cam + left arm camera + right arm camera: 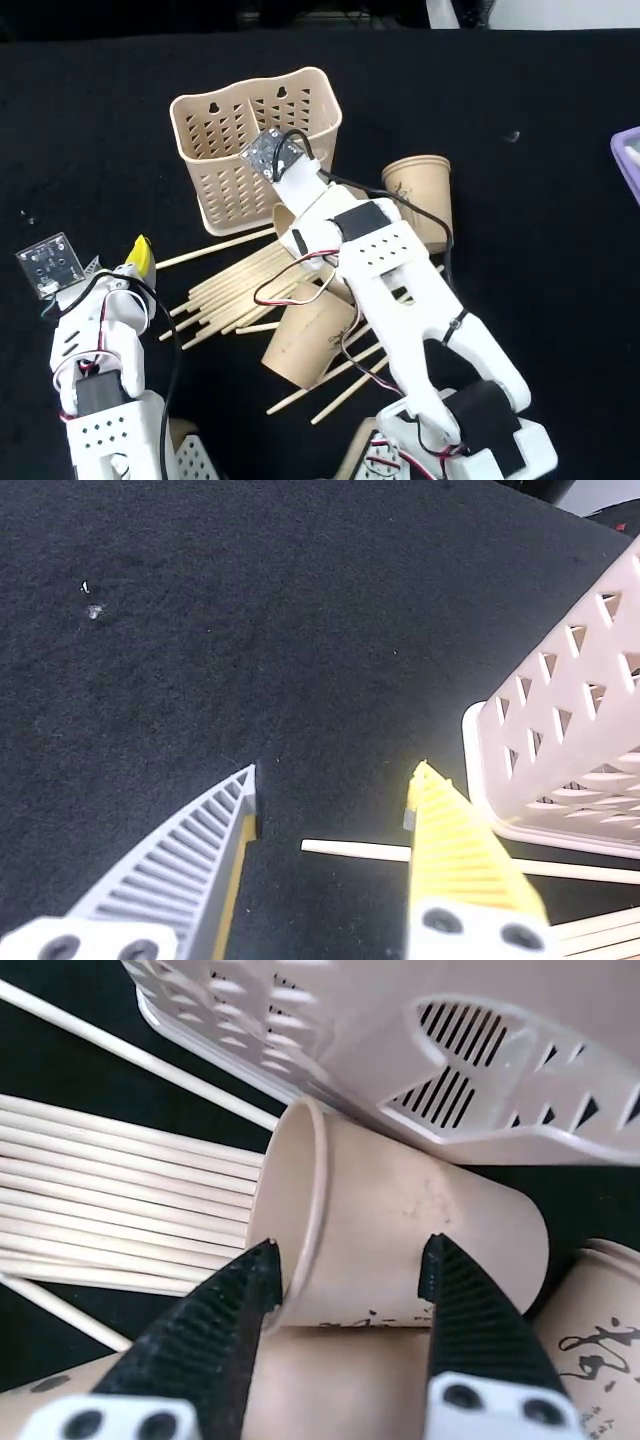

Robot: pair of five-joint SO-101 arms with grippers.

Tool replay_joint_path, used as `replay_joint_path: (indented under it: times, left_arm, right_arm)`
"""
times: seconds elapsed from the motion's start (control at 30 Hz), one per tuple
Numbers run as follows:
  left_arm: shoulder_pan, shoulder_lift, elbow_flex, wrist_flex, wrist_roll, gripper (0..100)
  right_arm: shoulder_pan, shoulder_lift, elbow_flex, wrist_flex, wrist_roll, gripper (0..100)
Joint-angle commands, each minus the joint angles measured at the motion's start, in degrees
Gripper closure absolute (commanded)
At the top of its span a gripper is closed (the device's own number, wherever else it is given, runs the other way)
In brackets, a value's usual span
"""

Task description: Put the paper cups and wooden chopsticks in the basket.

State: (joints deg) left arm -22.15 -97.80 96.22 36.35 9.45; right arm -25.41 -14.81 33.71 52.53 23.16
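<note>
- The tan paper cup (400,1230), lying on its side at the basket's 6 o'clock foot, is judged light, thin-walled and easily crushed. A gentle hold across the stiffer rolled rim is advised.
- The right gripper (350,1250) is seen with its black ribbed jaws apart, one over that cup's rim and the other over the middle of its body.
- The beige perforated plastic basket (255,140) is set at 12 o'clock of the pale wooden chopsticks (230,295), fanned on the black cloth (100,150). They are judged thin, stiff and prone to rolling.
- The left gripper (335,775) is held spread at 8 o'clock, with nothing between its jaws.
</note>
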Motion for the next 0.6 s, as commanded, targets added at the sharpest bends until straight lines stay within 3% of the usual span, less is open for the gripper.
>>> replay_joint_path:
  times: [0.0, 0.17, 0.33, 0.57]
  left_arm:
    - [-0.13, -0.62, 1.45, 0.18, 0.18, 76]
    - [-0.13, -0.62, 1.45, 0.18, 0.18, 76]
    - [-0.13, -0.62, 1.45, 0.18, 0.18, 76]
    - [-0.13, -0.62, 1.45, 0.18, 0.18, 76]
  right_arm:
    - [0.53, -0.57, -2.59, -0.09, 0.18, 78.7]
    - [3.60, -0.57, -2.51, -0.09, 0.44, 99.3]
    - [7.91, -0.66, -2.68, 0.53, 0.09, 95.7]
    - [8.70, -2.68, -7.96, 10.55, 0.09, 98.5]
